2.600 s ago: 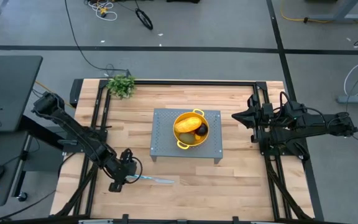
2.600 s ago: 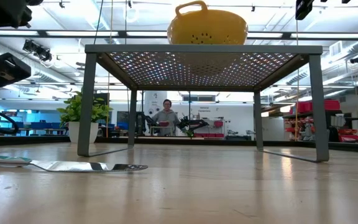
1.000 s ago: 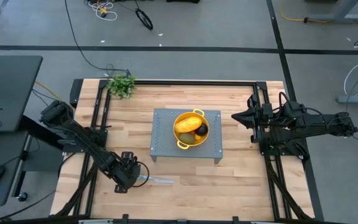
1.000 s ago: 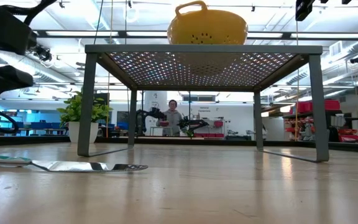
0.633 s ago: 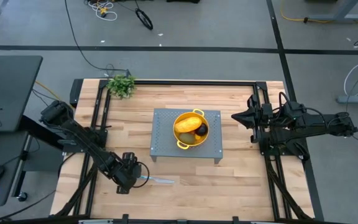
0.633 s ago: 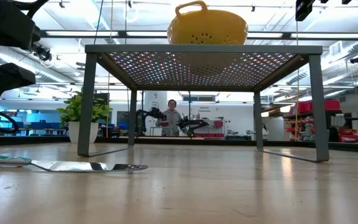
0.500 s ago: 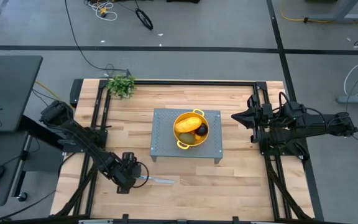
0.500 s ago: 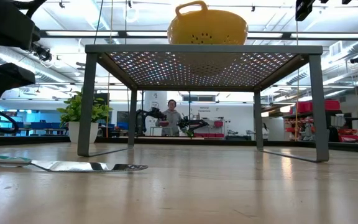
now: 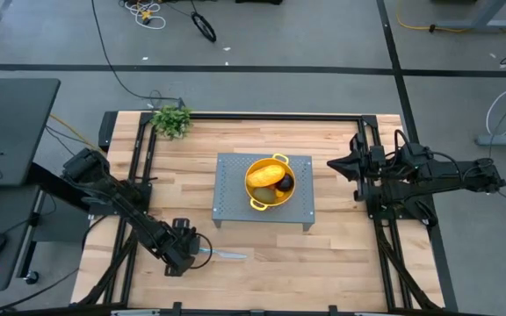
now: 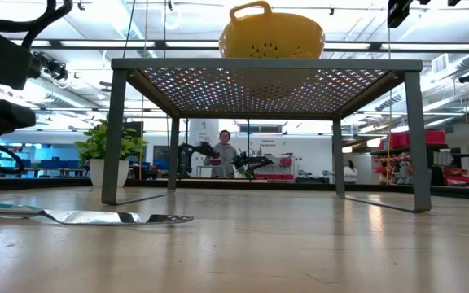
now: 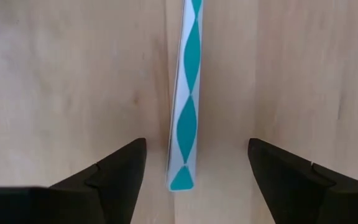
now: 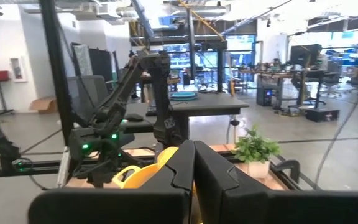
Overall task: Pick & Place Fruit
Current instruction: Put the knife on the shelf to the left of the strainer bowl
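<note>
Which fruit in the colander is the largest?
The yellow-orange oblong fruit in the colander; the blackish round one and the brownish-green one are smaller.

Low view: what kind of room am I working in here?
Most likely a robotics lab or open workshop: a person works at a far bench, other robot arms stand on workbenches, and rows of desks with monitors sit under exposed ceiling lights.

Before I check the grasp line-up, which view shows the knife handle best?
The left wrist view: the knife handle, white with teal lozenges, lies on the table between the left gripper's open fingers, untouched. The high view shows the blade and only a bit of the handle beside that gripper. The low view shows the knife side-on at its left edge. The right wrist view misses it.
</note>
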`<state>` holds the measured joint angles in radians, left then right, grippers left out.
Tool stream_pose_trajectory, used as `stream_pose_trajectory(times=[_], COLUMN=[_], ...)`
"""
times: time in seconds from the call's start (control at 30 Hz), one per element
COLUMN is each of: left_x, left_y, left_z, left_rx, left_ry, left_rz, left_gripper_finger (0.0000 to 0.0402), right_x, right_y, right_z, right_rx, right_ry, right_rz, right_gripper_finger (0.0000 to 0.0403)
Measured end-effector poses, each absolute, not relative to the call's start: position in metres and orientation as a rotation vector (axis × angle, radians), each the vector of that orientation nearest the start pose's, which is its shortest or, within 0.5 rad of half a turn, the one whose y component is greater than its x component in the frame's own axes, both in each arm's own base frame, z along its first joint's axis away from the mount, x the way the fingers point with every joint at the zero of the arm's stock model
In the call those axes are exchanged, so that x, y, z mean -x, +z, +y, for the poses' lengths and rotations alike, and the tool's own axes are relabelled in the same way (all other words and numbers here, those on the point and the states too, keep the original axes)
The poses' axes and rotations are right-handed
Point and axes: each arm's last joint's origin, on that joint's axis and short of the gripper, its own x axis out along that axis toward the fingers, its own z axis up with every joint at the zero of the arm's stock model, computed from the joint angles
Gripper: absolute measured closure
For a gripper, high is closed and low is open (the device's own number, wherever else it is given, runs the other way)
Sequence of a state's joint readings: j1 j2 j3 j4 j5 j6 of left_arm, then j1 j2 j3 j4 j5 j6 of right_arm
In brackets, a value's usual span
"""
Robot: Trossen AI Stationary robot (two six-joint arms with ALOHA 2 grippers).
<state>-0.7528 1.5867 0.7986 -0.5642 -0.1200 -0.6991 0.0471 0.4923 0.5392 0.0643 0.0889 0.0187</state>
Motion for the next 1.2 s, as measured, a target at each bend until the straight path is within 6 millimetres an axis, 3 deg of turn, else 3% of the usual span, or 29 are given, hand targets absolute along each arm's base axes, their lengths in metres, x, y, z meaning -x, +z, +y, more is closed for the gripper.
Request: stream_pose_trajectory(times=[0.23,0.67,1.2], left_x=[-0.1920,-0.1914,-0.1913], left_y=[0.1418,0.1417,0.1418], left_z=[-0.1757,-0.1764,-0.1764], left_rx=[0.021,0.033,0.037], left_ry=[-0.080,-0.109,-0.115], left_rz=[1.341,1.364,1.369], left_gripper_finger=[0.0132,0.0214,0.0289], right_x=[-0.1251,-0.1251,-0.1251], right_y=[0.3104,0.3104,0.3104], right_z=[0.0019,0.0019,0.0019], right_rx=[-0.029,-0.029,-0.029], right_ry=[-0.091,-0.090,-0.089], right_rz=[-0.112,-0.112,-0.112], right_gripper_finger=[0.0387,0.0387,0.0387])
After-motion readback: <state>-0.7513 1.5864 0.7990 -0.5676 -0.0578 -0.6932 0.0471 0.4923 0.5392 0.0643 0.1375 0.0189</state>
